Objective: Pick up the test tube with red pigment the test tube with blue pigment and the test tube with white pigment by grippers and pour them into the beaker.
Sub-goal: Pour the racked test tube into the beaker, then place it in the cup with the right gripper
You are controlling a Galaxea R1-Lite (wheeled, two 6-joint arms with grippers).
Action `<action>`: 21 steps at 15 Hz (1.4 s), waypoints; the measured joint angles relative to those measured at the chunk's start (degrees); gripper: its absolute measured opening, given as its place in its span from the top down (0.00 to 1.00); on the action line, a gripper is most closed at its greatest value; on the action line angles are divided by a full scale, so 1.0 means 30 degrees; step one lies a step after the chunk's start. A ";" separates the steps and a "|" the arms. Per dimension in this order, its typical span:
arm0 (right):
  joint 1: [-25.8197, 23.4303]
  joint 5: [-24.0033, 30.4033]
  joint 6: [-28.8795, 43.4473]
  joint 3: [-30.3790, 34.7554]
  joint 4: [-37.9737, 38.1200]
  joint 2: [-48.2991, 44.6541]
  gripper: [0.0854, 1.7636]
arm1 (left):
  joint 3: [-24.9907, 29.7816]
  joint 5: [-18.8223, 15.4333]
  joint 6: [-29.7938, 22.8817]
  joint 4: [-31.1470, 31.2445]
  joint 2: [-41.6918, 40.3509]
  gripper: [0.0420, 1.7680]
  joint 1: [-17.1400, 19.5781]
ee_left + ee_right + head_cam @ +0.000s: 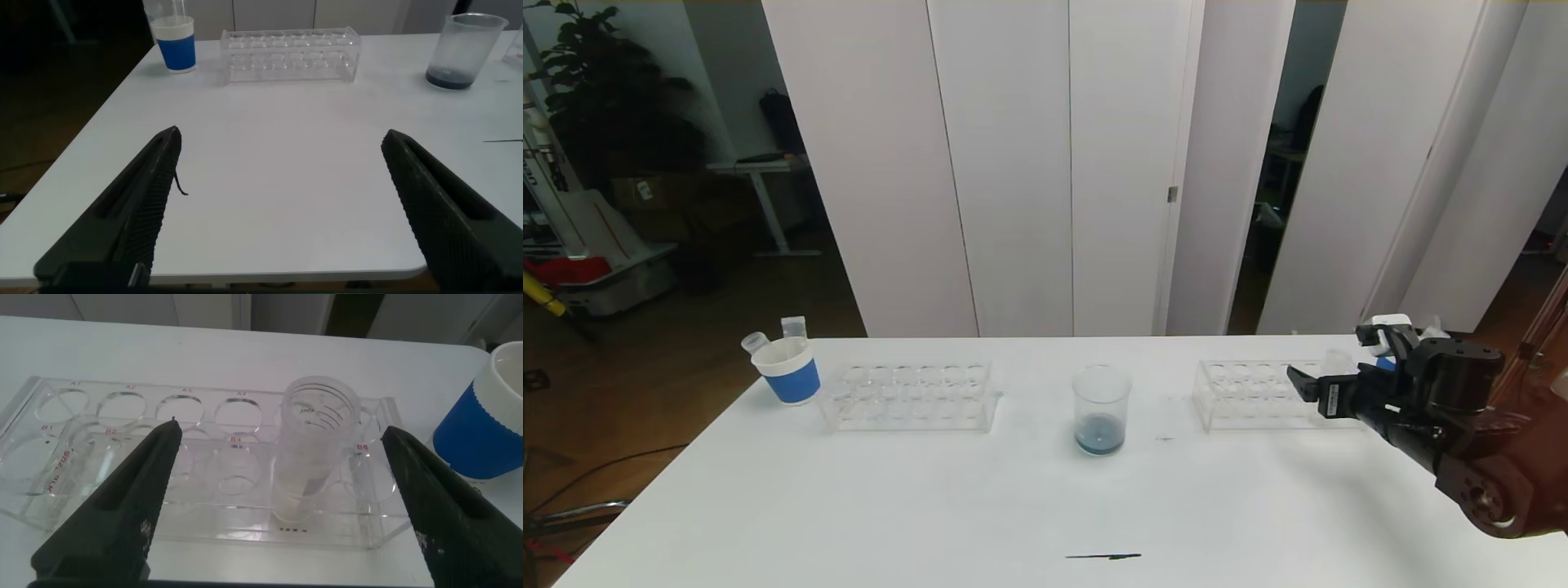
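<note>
Hovering over the right end of the white desk (931, 506), the right gripper (1327, 392) has its jaws spread wide, holding nothing. Through the right wrist view the two black fingers (122, 506) frame a clear rack (204, 457) lying directly ahead, with one clear tube (315, 445) standing upright in a hole near the rack's end. That tube looks empty; no coloured liquid can be made out in it. Just past that end of the rack stands a white paper cup with a blue band (482, 416).

In the head view this right-hand rack (1250, 396) sits well apart from the beaker (1102, 410), which stands upright near the middle of the desk with a shallow layer of dark blue-grey liquid at its bottom. On the beaker's other side lies a second clear rack (907, 398), its holes appearing empty. Just beside that rack's far end stands another blue-banded paper cup (788, 369), with two clear tubes (772, 333) leaning out of it.

The left gripper (278, 204) is low, near the front edge of the desk, its jaws also wide apart around nothing. A thin dark mark (1104, 557) lies on the desk near the front edge.
</note>
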 joint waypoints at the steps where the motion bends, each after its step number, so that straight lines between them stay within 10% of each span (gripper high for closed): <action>1: 0.0016 0.0000 -0.0012 -0.0154 0.0000 0.0175 0.01 | 0.0000 0.0000 -0.0008 0.0000 0.0000 0.01 0.0000; 12: 0.0016 0.0000 0.0045 -0.1174 0.0175 0.0996 0.01 | 0.0000 0.0000 -0.0008 0.0000 0.0000 0.01 0.0000; 14: 0.0016 0.0008 0.0057 -0.1317 0.0187 0.1130 0.21 | 0.0000 0.0008 -0.0016 0.0000 0.0000 0.01 0.0000; 16: -0.0041 -0.0037 0.0057 -0.1386 0.0175 0.1288 0.72 | 0.0000 0.0008 -0.0008 0.0004 0.0000 0.01 0.0000; 17: 0.0037 -0.0081 0.0053 -0.1390 0.0146 0.1341 0.80 | -0.0008 0.0000 -0.0008 -0.0024 0.0000 0.01 0.0000; 19: 0.0081 -0.0065 0.0102 -0.1390 0.0187 0.1390 0.64 | -0.0008 0.0000 -0.0016 0.0004 0.0000 0.01 -0.0008; 21: 0.0065 -0.0045 0.0175 -0.1414 0.0203 0.1390 0.69 | -0.0008 0.0000 -0.0008 -0.0008 0.0000 0.01 0.0000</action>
